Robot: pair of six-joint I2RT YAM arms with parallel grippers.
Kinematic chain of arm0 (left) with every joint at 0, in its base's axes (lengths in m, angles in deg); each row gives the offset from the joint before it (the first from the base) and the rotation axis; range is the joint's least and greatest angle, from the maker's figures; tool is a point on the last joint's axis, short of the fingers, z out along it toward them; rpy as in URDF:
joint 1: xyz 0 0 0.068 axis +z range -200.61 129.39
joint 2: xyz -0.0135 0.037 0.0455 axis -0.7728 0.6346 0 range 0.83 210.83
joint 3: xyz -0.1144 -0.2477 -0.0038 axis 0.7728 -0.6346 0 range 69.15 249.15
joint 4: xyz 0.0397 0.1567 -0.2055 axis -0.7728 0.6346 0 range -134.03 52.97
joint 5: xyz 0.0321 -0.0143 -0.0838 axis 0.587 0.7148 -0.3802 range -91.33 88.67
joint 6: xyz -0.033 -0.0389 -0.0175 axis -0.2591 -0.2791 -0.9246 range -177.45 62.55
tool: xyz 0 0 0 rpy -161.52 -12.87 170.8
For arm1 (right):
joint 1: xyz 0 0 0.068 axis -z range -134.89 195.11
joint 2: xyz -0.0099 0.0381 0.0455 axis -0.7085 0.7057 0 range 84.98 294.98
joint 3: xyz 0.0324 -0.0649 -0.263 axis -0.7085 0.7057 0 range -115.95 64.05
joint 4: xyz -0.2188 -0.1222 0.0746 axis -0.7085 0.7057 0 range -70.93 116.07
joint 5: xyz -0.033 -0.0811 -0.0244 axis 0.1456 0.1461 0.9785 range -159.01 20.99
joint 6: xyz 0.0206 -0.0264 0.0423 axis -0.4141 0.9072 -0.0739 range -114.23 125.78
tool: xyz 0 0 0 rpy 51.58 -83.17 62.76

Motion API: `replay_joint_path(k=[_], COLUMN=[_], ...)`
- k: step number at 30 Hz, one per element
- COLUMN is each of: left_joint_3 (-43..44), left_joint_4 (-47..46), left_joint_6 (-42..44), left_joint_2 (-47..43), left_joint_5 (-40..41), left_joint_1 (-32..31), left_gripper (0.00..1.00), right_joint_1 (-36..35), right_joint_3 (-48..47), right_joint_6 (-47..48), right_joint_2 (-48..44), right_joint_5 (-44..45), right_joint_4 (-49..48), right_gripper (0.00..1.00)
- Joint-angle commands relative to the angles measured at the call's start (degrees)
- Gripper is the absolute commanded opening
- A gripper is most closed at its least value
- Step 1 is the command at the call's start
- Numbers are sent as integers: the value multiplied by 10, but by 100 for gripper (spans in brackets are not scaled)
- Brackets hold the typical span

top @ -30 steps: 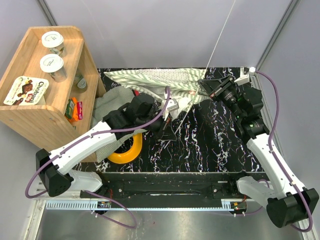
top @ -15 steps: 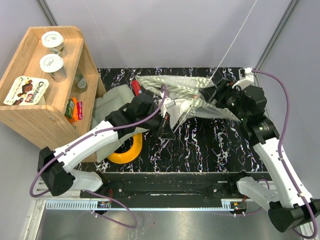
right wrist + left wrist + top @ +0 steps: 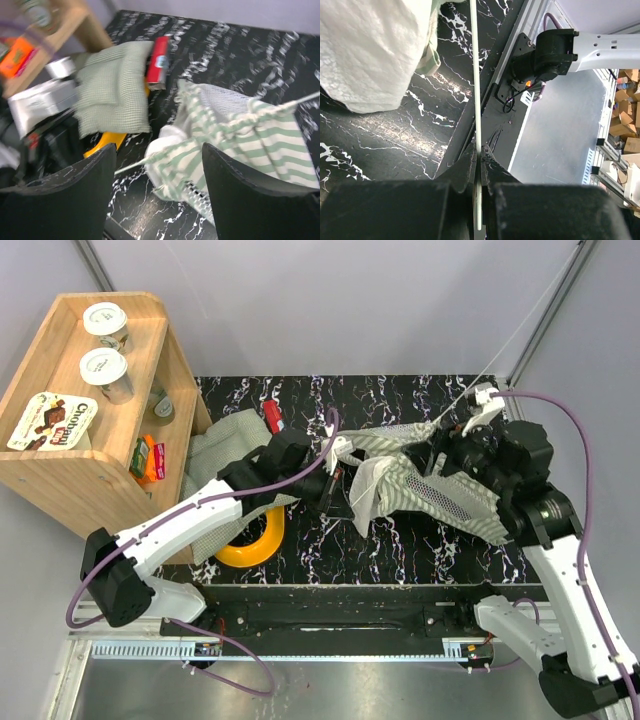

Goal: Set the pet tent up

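The left wrist view shows the grip. The left fingers (image 3: pixel 470 167) are pressed together on a thin pale pole (image 3: pixel 475 75), which runs straight out from between their tips. The pet tent (image 3: pixel 370 50) appears there as bunched white fabric, ahead of the fingers and off to one side. Past the bench (image 3: pixel 395 135) edge are an arm's base (image 3: pixel 555 47) with its cable and some cardboard boxes (image 3: pixel 627 130). From above, this grip is in view just beyond the left arm's wrist.

The right wrist view shows the right fingers (image 3: pixel 225 175) standing wide apart and closed on nothing. The pet tent (image 3: pixel 250 135) lies heaped just beyond them on the bench, its green and white stripes and white mesh showing. The pole (image 3: pixel 305 99) passes through the tent's hem. Farther off lie a small-checked cushion (image 3: pixel 112 90), a red packet (image 3: pixel 160 65) and a yellow ring (image 3: pixel 102 142). The packet's print is too blurred to read.

The top view alone places everything together. The pet tent (image 3: pixel 430 490) lies crumpled between the two sets of fingers, and the pole (image 3: pixel 520 325) rises from it toward the far corner. A wooden shelf (image 3: pixel 60 475) stands beside the left arm. A carton (image 3: pixel 52 422) on it reads "Chobani", next to two lidded cups (image 3: pixel 105 320) whose print is too small to read.
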Motion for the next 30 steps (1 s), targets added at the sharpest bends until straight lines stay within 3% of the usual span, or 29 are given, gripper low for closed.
replay_joint_path(k=[1,7,12,17,23,30], left_joint_3=[26,39,42,39,44,47], left_joint_4=[-41,-8,2,4,7,8], left_joint_6=[25,86,130,141,142,139], left_joint_2=[-4,-1,-9,-15,-19,-16], left_joint_5=[17,62,79,61,53,33], left_joint_1=[2,-5,-5,-5,-5,-5], left_gripper=[0,0,0,0,0,0], right_joint_1=[-4,-38,-91,-124,-145,-152], right_joint_3=[-4,-15,-57,-90,-109,-84], right_joint_6=[162,389,573,624,658,664], right_joint_2=[-52,-25,51,130,191,215], right_joint_5=[-208,-313,-306,-292,-284,-268], right_joint_4=[-24,63,171,197,227,191], right_gripper=[73,71,71,50,52,50])
